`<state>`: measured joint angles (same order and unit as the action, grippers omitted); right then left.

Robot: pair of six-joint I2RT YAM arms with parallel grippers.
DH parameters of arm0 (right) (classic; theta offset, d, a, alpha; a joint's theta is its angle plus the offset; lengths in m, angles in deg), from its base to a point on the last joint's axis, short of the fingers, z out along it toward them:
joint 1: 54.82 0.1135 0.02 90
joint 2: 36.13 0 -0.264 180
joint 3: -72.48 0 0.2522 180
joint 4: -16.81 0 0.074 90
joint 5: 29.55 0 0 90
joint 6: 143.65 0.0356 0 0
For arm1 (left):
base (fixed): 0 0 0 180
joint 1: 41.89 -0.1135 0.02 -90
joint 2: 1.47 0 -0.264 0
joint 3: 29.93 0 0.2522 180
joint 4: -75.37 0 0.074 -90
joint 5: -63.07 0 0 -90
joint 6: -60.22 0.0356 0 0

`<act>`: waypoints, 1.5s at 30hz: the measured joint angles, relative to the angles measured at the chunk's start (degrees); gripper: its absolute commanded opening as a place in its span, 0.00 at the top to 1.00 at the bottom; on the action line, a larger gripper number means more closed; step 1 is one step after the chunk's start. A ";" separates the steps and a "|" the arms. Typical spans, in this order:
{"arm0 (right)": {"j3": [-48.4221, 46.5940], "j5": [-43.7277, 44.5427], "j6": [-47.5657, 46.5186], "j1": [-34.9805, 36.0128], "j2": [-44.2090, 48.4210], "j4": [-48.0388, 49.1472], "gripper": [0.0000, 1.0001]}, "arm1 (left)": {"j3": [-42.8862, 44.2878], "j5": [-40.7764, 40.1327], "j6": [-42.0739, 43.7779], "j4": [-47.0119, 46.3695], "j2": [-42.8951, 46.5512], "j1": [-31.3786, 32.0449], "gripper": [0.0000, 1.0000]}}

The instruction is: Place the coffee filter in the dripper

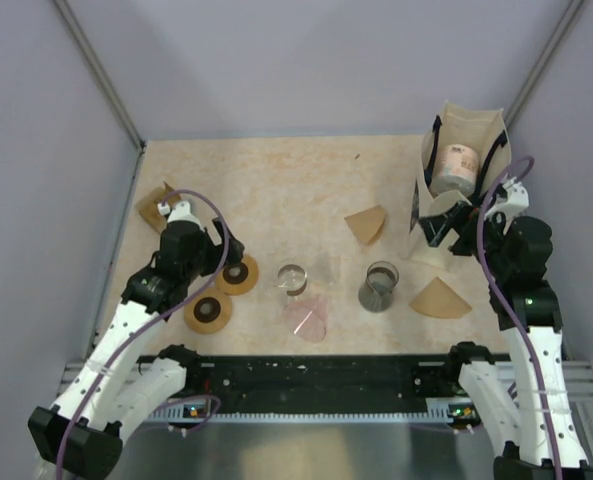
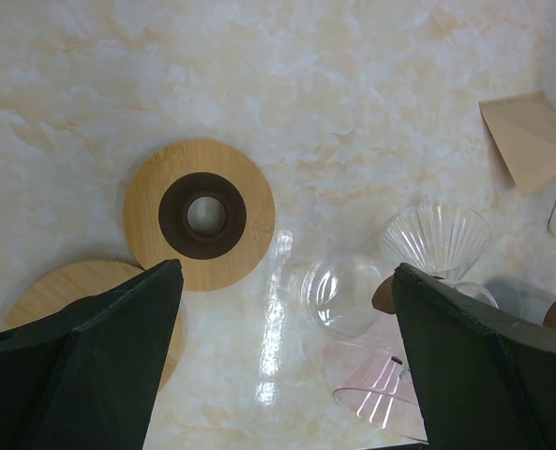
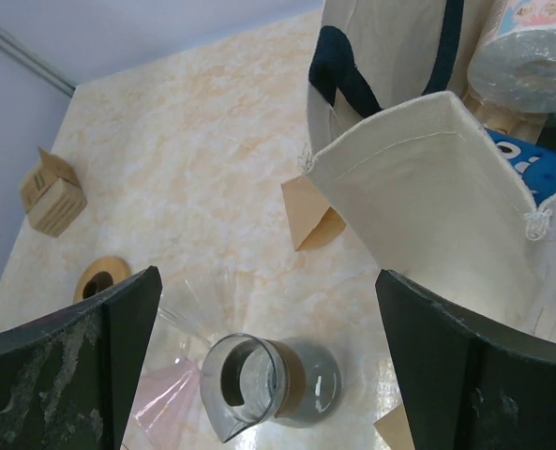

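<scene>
Two paper filters (image 1: 366, 224) lie on the pale marbled surface (image 1: 276, 180), behind and right of one grey jug (image 1: 378, 286); a clear dripper (image 1: 292, 278) and a pink dripper (image 1: 306, 318) sit left of it, beside two wooden discs (image 1: 238, 274); one cloth bag (image 1: 461, 120) holds a paper roll (image 1: 456, 168); left gripper (image 2: 285, 272) and right gripper (image 3: 266, 277) jaws gape, empty.

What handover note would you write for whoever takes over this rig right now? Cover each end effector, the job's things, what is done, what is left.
Left end effector: open, empty, over the wooden discs.
Right end effector: open, empty, beside the tote bag.
Far filter and near filter lie on the table; clear dripper and pink dripper sit mid-table, neither holding a filter.
Done: nothing yet.
Left: grasp a filter, seat it in a dripper.
</scene>
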<state>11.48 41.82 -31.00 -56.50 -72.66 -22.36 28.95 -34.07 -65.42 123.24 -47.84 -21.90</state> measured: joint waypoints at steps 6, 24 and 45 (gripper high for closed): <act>0.00 -2.25 -0.09 0.00 -0.02 0.02 0.01 | -0.79 -1.01 0.00 -2.25 -0.02 0.00 0.01; 0.63 6.21 -1.22 11.67 -11.37 0.96 0.01 | -1.88 -5.86 -3.78 -3.82 -20.13 -1.18 0.04; 6.38 11.30 -1.90 11.69 -7.56 5.70 0.01 | -1.42 -7.54 -6.95 0.04 -28.26 -3.85 0.37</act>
<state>17.86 53.12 -32.90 -44.80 -80.22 -16.65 27.53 -41.61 -72.37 123.28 -76.10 -25.74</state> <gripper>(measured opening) 0.990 0.680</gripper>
